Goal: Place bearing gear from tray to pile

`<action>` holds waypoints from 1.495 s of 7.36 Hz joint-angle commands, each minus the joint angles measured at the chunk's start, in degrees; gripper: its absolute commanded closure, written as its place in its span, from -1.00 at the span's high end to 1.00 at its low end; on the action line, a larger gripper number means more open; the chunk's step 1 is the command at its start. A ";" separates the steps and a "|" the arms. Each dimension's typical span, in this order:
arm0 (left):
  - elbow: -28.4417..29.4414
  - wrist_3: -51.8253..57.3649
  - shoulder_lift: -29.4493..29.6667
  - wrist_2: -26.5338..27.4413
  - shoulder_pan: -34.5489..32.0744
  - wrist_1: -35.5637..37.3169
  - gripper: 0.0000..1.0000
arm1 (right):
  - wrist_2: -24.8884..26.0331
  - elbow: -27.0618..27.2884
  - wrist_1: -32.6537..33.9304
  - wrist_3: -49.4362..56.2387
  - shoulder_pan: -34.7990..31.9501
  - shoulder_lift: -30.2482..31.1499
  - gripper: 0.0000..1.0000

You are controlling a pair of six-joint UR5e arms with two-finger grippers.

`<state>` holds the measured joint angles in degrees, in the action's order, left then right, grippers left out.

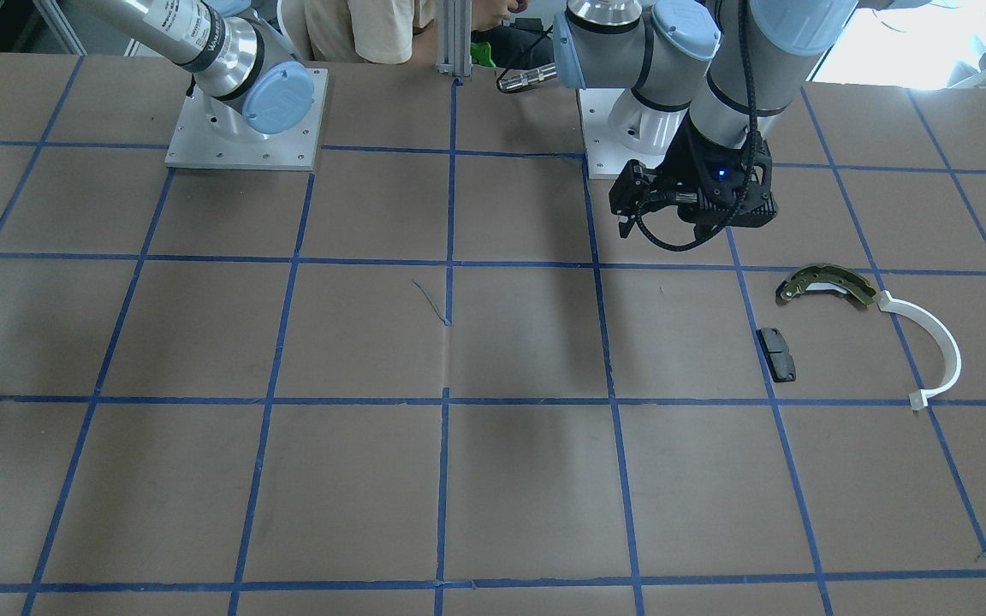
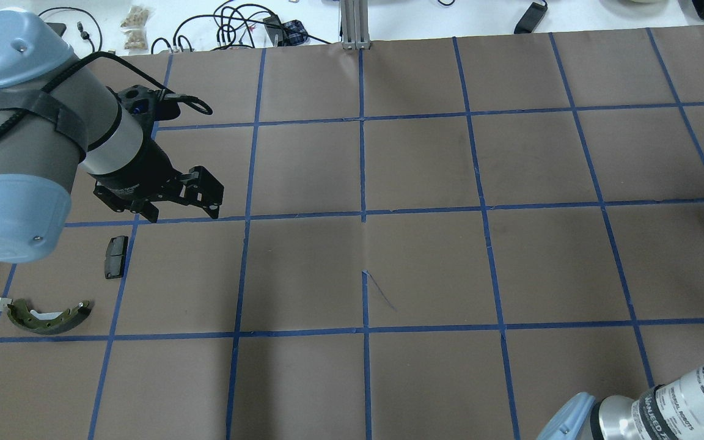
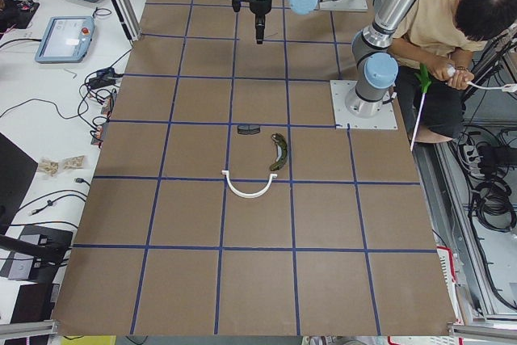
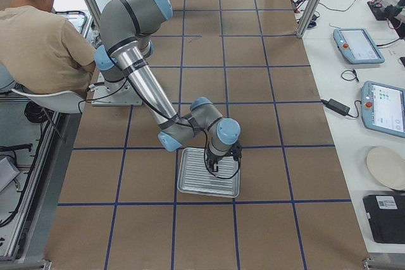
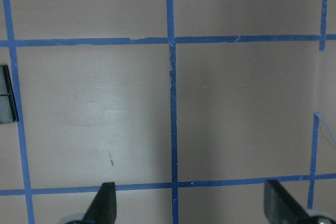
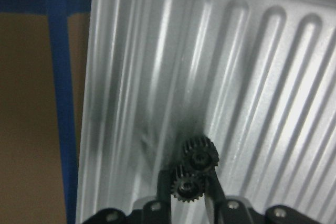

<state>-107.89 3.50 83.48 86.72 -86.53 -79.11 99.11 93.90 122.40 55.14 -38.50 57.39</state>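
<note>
right gripper (image 6: 188,195): pinching the bearing gear (image 6: 198,155)
bearing gear: sitting on the ribbed tray (image 6: 121,51) floor, right end of the table
left gripper (image 5: 191,205): fingers spread wide, hovering near the pile (image 1: 827,282), left end

The bearing gear (image 6: 199,156) between the jaws of the right gripper (image 6: 187,182) is black — the tray (image 6: 262,77) under them is shiny silver with long stripes. Beside them, the table (image 6: 26,103) is brown with blue lines.
</note>
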 commanded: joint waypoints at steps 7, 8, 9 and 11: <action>0.56 -0.07 0.45 1.51 5.32 -1.91 1.00 | 1.88 -0.65 -0.14 2.34 -0.35 -0.44 -0.28; 4.31 0.02 0.89 3.34 4.27 -4.62 1.00 | 1.79 -0.65 -0.05 2.34 -0.26 -0.52 -0.21; 8.53 -0.07 0.98 3.54 3.30 -11.26 1.00 | 1.79 -0.74 -0.05 2.42 -0.18 -0.52 -0.18; 10.94 -0.07 0.98 3.63 -0.12 -14.49 1.00 | 1.71 -0.65 -0.05 2.34 -0.18 -0.61 -0.25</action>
<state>-98.31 3.44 84.38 90.17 -84.64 -91.75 100.88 93.23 122.34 57.50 -38.70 56.82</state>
